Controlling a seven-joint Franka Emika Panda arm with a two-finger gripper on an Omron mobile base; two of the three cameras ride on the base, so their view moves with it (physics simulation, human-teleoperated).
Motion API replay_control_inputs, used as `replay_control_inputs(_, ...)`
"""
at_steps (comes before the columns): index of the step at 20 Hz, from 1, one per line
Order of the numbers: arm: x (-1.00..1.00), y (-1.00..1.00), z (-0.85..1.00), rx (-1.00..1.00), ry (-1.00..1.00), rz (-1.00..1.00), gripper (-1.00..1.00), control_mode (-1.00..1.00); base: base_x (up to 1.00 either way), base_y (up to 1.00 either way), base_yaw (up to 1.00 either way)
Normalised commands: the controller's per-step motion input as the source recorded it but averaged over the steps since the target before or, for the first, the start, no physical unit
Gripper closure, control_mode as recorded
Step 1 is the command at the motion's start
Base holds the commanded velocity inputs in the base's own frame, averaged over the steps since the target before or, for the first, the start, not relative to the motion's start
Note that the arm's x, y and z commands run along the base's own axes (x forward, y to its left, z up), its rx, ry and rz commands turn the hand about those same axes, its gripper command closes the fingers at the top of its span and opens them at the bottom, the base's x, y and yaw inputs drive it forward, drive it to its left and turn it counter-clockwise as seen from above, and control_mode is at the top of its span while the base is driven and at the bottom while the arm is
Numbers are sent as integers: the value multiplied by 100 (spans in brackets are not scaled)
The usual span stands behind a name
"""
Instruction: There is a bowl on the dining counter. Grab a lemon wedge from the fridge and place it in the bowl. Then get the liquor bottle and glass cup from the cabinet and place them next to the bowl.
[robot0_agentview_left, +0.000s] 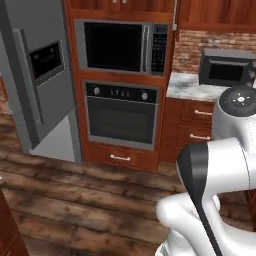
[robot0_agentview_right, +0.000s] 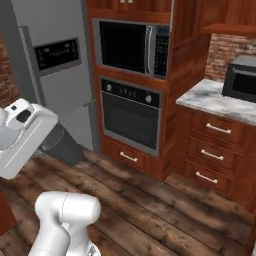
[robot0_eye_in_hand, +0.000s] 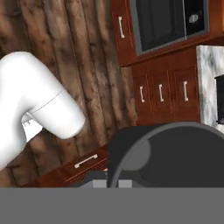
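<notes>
Grey steel fridge (robot0_agentview_left: 35, 85) stands closed beside the oven (robot0_agentview_left: 121, 114); the gripper is closed, holding a dark grey object.

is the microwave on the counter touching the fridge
Apart. In the left base view the fridge stands far left, the countertop microwave far right, with the oven column between them.

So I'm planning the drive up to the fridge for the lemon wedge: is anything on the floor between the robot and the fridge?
Nothing visible stands in the way. Bare wood floor runs from the robot's base to the fridge, whose doors are closed, so a door must be opened before the wedge can be reached.
</notes>
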Motion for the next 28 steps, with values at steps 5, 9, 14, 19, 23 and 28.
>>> replay_control_inputs(5,0,0,0,0,0,0,100,100,-77,82,66)
replay_control_inputs(9,0,0,0,0,0,0,100,100,-66,95,68)
replay_control_inputs(14,0,0,0,0,0,0,100,100,-41,100,68)
replay_control_inputs(19,0,0,0,0,0,0,100,100,-25,100,69)
replay_control_inputs(23,0,0,0,0,0,0,100,100,-18,100,68)
replay_control_inputs(28,0,0,0,0,0,0,100,100,-4,100,65)
